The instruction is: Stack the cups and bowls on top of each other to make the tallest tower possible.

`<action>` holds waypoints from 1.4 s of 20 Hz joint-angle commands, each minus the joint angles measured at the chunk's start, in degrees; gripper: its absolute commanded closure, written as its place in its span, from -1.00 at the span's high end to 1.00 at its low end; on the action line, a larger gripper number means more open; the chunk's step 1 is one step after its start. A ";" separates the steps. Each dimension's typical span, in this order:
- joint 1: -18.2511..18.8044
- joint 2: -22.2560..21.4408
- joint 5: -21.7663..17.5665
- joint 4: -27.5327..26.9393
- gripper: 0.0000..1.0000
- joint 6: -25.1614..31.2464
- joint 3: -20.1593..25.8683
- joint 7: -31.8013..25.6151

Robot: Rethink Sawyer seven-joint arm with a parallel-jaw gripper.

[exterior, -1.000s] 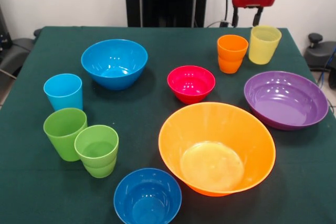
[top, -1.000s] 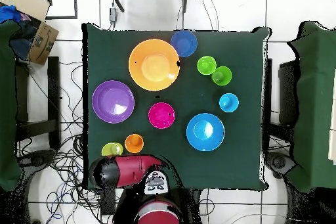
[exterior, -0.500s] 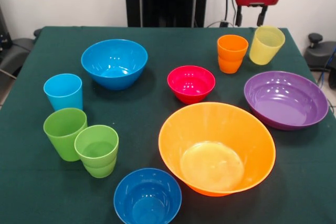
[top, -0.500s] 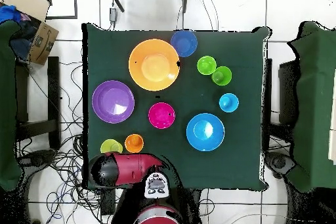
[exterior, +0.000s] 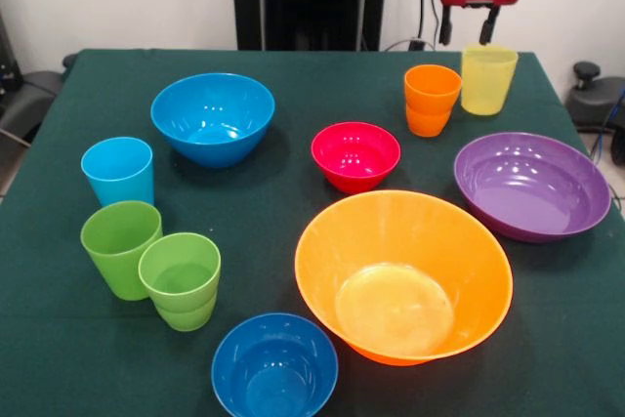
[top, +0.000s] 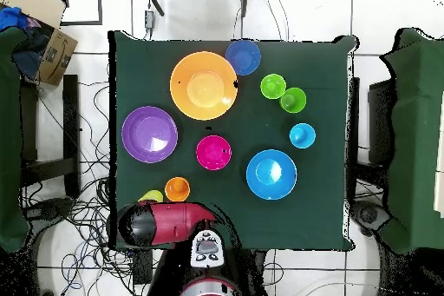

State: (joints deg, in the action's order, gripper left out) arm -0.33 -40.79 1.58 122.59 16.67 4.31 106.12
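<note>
gripper (exterior: 471,28) hangs at the top edge of the front view, above the yellow cup (exterior: 487,79); its two black fingers (exterior: 448,25) stand apart with open space between them and grasp nothing. only the red wrist block and the fingers show, the arm above being cut off by the picture's edge. the yellow cup leans away from the front camera on the green table (exterior: 293,202) just beside the orange cup (exterior: 431,99), and whether the fingertips touch its rim is hard to tell. every container looks empty: the red bowl (exterior: 355,154) at the middle, the purple bowl (exterior: 531,185) at the right, the large orange bowl (exterior: 403,274) in front, the big blue bowl (exterior: 212,117) at the far left. the small blue bowl (exterior: 274,366) is partly cut off by the bottom edge. at the left stand the light blue cup (exterior: 118,170), a plain green cup (exterior: 120,247) and the stepped green cup (exterior: 181,279), the two green ones touching. nothing is nested in anything.

from overhead, the red arm (top: 165,225) lies across the table's bottom edge and hides most of the yellow cup (top: 153,195), of which only a sliver shows beside the orange cup (top: 177,189). the gripper itself is hidden under the arm. the purple bowl (top: 149,134), red bowl (top: 213,152) and large orange bowl (top: 204,85) sit apart from each other, as do both blue bowls (top: 270,174). a cardboard box (top: 45,28) stands off the table at upper left, its contents unclear.
</note>
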 commanded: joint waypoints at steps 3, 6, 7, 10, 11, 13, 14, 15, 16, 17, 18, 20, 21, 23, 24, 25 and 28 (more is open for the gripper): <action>2.29 -4.56 1.40 3.97 1.00 9.87 2.58 6.41; 2.18 -5.08 1.06 4.24 1.00 9.31 2.72 6.44; 2.14 -4.73 0.69 3.98 1.00 8.48 2.71 6.34; 1.53 -2.24 -0.08 3.16 1.00 4.44 2.53 7.06; 1.35 -1.40 -0.27 2.98 1.00 2.91 2.50 7.36; 1.05 -0.10 -0.16 2.44 1.00 0.19 2.69 8.13; 1.03 0.48 -0.02 2.20 1.00 -1.03 2.91 8.47; 0.96 0.80 0.14 2.05 1.00 -1.73 3.04 8.76; 0.86 1.08 0.27 1.84 1.00 -2.12 3.07 8.95; 0.76 1.37 0.40 1.63 1.00 -2.51 3.10 9.14; 0.79 1.71 0.49 1.26 1.00 -2.88 3.20 9.16; 0.40 2.05 0.61 0.95 1.00 -3.55 2.93 9.52; 0.05 2.18 0.63 0.62 1.00 -3.40 2.56 9.63; -0.10 2.76 0.70 0.27 1.00 -3.89 2.41 9.62; 0.12 3.15 0.65 0.39 1.00 -4.61 2.61 9.55; 0.14 3.44 0.73 0.34 1.00 -5.00 2.66 9.60; 0.11 3.84 1.13 0.24 1.00 -5.55 2.84 9.84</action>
State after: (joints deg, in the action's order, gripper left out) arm 0.29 -40.54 1.58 123.71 15.30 4.24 106.12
